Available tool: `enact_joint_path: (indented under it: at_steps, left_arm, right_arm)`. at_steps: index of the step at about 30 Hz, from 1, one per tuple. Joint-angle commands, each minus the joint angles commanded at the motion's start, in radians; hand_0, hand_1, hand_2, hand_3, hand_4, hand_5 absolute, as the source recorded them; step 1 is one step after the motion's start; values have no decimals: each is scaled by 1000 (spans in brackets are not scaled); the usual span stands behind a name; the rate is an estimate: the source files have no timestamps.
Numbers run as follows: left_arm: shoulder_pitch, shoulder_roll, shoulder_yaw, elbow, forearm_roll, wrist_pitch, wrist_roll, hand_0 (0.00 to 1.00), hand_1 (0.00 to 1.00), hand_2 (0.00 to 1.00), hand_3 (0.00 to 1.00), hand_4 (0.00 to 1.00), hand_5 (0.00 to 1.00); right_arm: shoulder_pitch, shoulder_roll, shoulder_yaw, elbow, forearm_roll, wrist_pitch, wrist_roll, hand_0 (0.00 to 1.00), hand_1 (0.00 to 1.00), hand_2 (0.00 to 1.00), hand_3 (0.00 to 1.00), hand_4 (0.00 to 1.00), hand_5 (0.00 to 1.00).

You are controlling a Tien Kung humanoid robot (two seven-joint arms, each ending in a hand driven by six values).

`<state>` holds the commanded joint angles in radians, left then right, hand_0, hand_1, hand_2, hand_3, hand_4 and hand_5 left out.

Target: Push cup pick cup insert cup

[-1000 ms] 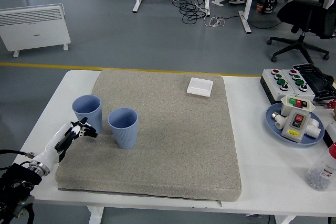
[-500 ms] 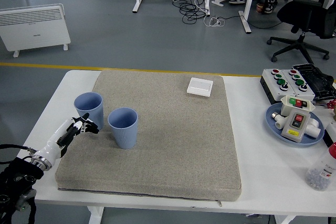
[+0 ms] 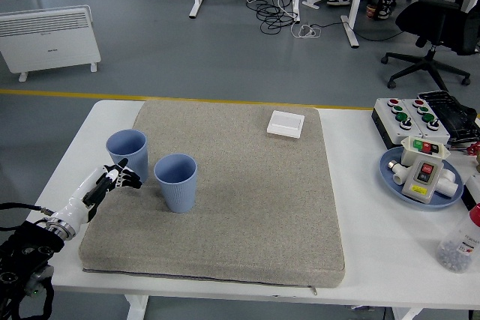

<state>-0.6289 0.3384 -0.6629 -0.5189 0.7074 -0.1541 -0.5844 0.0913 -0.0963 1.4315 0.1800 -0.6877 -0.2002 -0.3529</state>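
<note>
Head view looks down on a white surface (image 3: 67, 157) covered by a grey mat (image 3: 240, 200). Two blue cups stand upright on the mat's left part: the left cup (image 3: 127, 154) near the mat's left edge and the right cup (image 3: 176, 182) just beside it, slightly nearer the camera, the two apart. Entering from the lower left corner, the left hand (image 3: 105, 185) lies with its fingers (image 3: 126, 178) stretched out and holding nothing, their tips at the base of the left cup; contact cannot be told. A small white box (image 3: 286, 124) sits at the mat's far edge.
</note>
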Motion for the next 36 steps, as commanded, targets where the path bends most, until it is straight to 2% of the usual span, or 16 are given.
enact_joint_path:
  at_steps: [7, 15, 18, 21, 22, 23, 28, 29, 31, 32, 34, 35, 36]
  left_arm:
    - [-12, -16, -9, 25, 4, 0, -8, 714, 535, 484, 440, 587, 987]
    - [-12, -21, -38, 36, 6, -2, -4, 718, 537, 484, 439, 586, 988]
    - [-1, -19, -59, 28, 5, -4, -2, 711, 539, 485, 440, 585, 988]
    - [22, -6, -89, 1, 16, 0, 0, 711, 539, 485, 440, 585, 988]
    - [31, 0, -100, -10, 22, 3, 0, 711, 539, 485, 440, 585, 988]
    - [44, 7, -118, -28, 32, 7, 0, 627, 529, 482, 440, 587, 989]
    - [123, 51, -234, -146, 114, 25, 9, 627, 529, 482, 440, 587, 989]
    - [134, 56, -256, -168, 126, 26, 11, 550, 509, 477, 439, 594, 984]
    - [175, 83, -322, -235, 168, 33, 19, 550, 509, 477, 439, 594, 984]
    - [200, 104, -363, -278, 192, 38, 24, 550, 509, 477, 439, 594, 984]
    - [218, 120, -410, -338, 210, 41, 27, 550, 509, 477, 439, 594, 984]
    - [232, 136, -435, -368, 225, 46, 31, 533, 509, 477, 441, 613, 941]
    - [248, 157, -465, -406, 245, 52, 36, 533, 509, 477, 441, 613, 941]
  right_arm:
    - [0, 1, -3, 0, 2, 0, 0, 677, 610, 631, 590, 120, 545]
    - [-1, 1, -5, 0, 3, 0, 0, 677, 610, 631, 589, 118, 545]
    - [-3, 0, -6, 0, 3, 1, 0, 676, 610, 632, 589, 118, 544]
    - [-4, 0, -6, 0, 3, 0, -1, 676, 610, 632, 589, 118, 544]
    - [-5, 0, -6, 0, 3, 0, -1, 676, 610, 632, 589, 118, 544]
    - [-5, 0, -6, 0, 3, 0, -1, 676, 610, 631, 589, 119, 543]
    - [-6, -1, -3, 0, 2, -1, -1, 676, 610, 631, 589, 119, 543]
    - [-6, -1, -3, 0, 2, -1, -1, 676, 610, 631, 589, 119, 543]
    - [-5, -2, 0, 0, 2, -1, -1, 676, 610, 631, 589, 119, 543]
    - [-5, -4, 0, 0, 4, -1, 0, 676, 610, 631, 589, 119, 543]
    - [-5, -5, 0, 0, 6, -1, 0, 676, 610, 631, 589, 119, 543]
    - [-5, -5, 1, 0, 5, 0, 0, 677, 611, 631, 589, 119, 543]
    - [-6, -7, 2, 0, 4, 0, 0, 677, 611, 631, 589, 119, 543]
